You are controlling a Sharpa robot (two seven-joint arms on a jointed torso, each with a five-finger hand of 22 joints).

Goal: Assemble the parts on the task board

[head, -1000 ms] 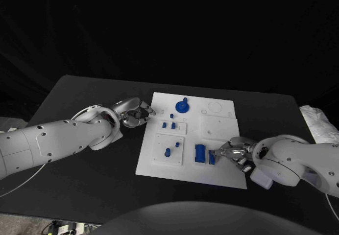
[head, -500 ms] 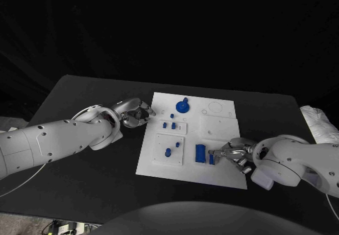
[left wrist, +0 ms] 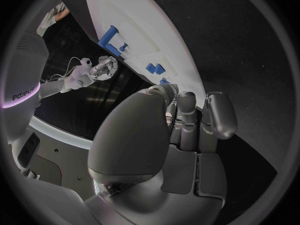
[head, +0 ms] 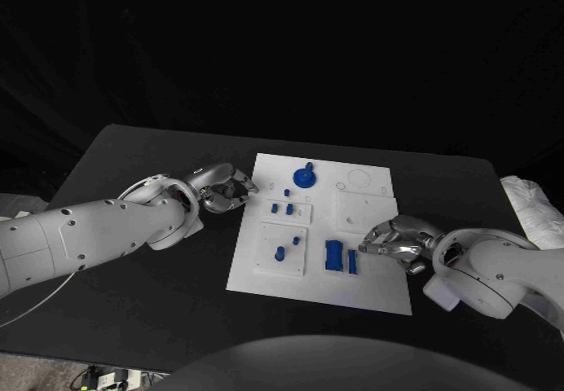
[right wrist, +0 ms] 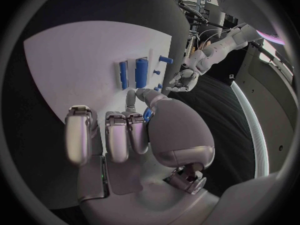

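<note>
The white task board (head: 370, 281) lies mid-table. On it are a round blue knob (head: 303, 177), small blue pegs (head: 281, 208), a blue block (head: 334, 257) and a thin blue bar (head: 351, 261). My right hand (head: 394, 239) hovers over the board's right side, just right of the bar, with its fingers curled in. In the right wrist view a speck of blue (right wrist: 148, 115) shows between thumb and fingers (right wrist: 119, 135); whether it is held is unclear. My left hand (head: 223, 189) sits off the board's left edge with fingers curled and nothing seen in it (left wrist: 181, 120).
The black table (head: 141, 293) surrounds the board, with open room left of and in front of it. A white wrapped object (head: 526, 204) lies at the table's right edge.
My right hand has moved away from the thin bar, up and toward the far side. The block and bar stay in place. The left hand has not moved.
</note>
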